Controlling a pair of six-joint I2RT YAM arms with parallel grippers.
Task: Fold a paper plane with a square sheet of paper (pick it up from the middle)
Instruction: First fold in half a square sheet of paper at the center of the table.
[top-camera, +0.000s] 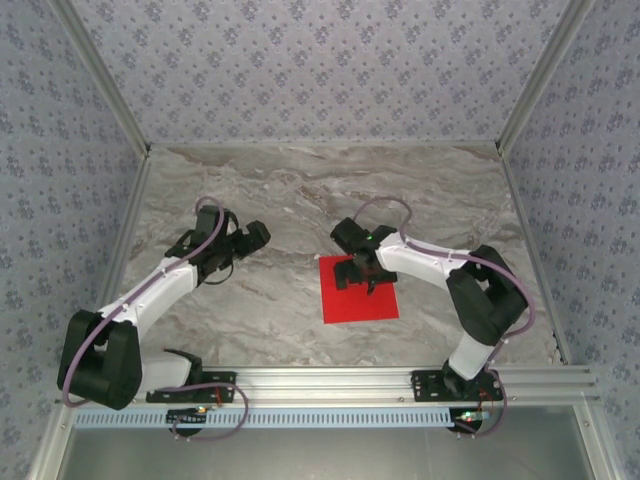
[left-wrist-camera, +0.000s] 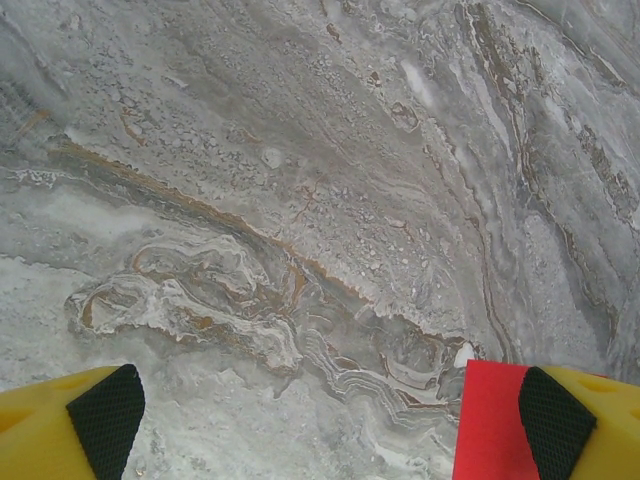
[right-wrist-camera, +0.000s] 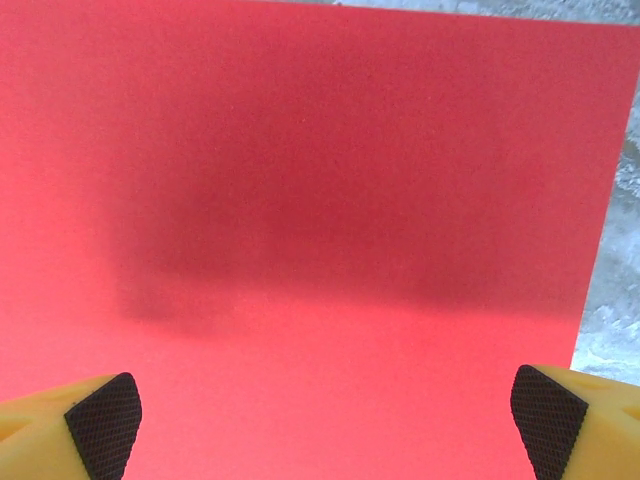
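Note:
The square sheet of paper (top-camera: 362, 300) lies flat and bright red on the marble table, right of centre. My right gripper (top-camera: 360, 275) hangs over its far half, jaws wide open and nothing between them. In the right wrist view the paper (right-wrist-camera: 320, 200) spreads under both yellow fingers (right-wrist-camera: 100, 415), with the gripper's shadow across it. My left gripper (top-camera: 240, 245) is open to the left of the sheet, above bare marble. A corner of the paper (left-wrist-camera: 487, 420) shows in the left wrist view beside the right finger (left-wrist-camera: 560, 425). No paper plane is in view.
The marble table (top-camera: 300, 200) is walled by patterned panels at the back and both sides. An aluminium rail (top-camera: 330, 382) carrying both arm bases runs along the near edge.

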